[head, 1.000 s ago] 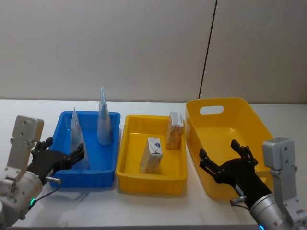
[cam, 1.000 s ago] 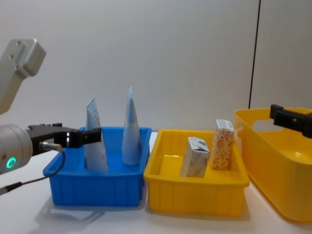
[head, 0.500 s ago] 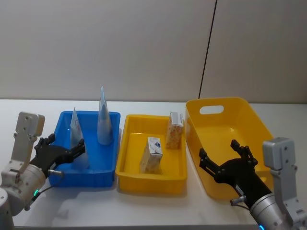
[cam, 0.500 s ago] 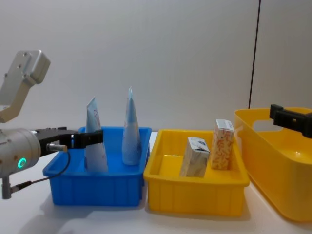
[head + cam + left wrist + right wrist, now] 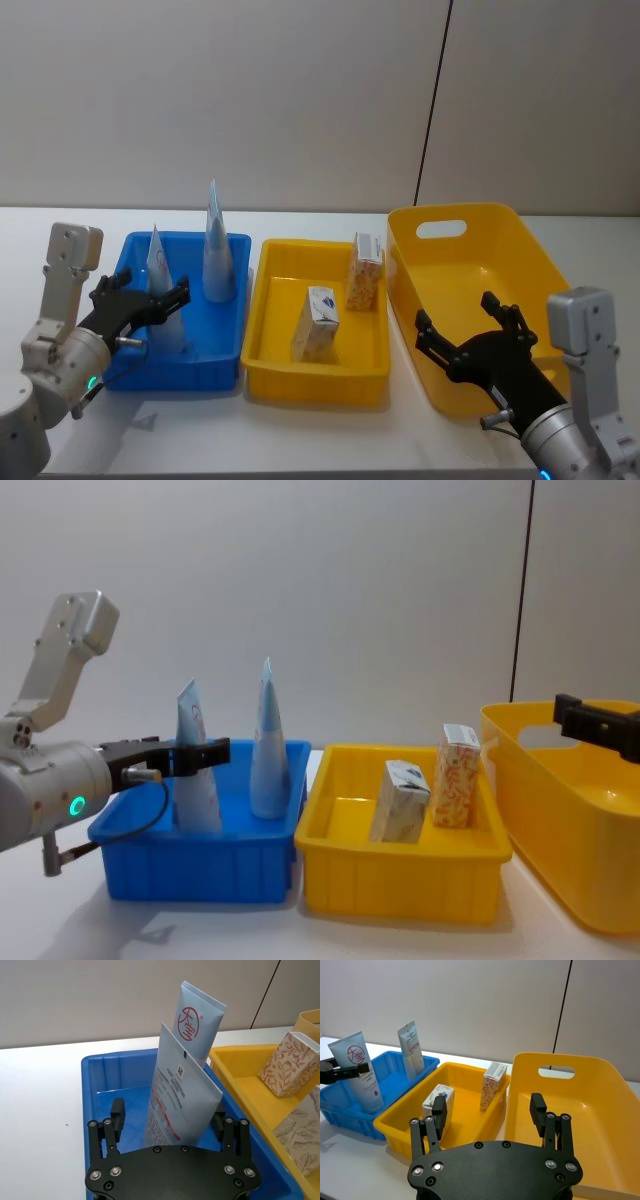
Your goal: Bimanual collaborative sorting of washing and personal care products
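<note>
Two grippers are being held open at the bins.
The left gripper (image 5: 170, 300) is being held with its fingers apart on both sides of the near tube (image 5: 157, 265) in the blue bin (image 5: 180, 375); the far tube (image 5: 215, 255) is standing behind it. The right gripper (image 5: 457, 318), its fingers spread, is being held over the large yellow bin (image 5: 480, 225). In the yellow tray (image 5: 315, 385) between, the whitish-blue carton (image 5: 318, 322) is standing before the orange-patterned carton (image 5: 364, 272).

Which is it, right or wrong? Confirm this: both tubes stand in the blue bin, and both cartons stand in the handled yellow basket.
Wrong on the cartons. The near tube and far tube do stand in the blue bin, but the white carton and orange carton stand in the shallow yellow tray, not the handled basket. The head view shows it.
</note>
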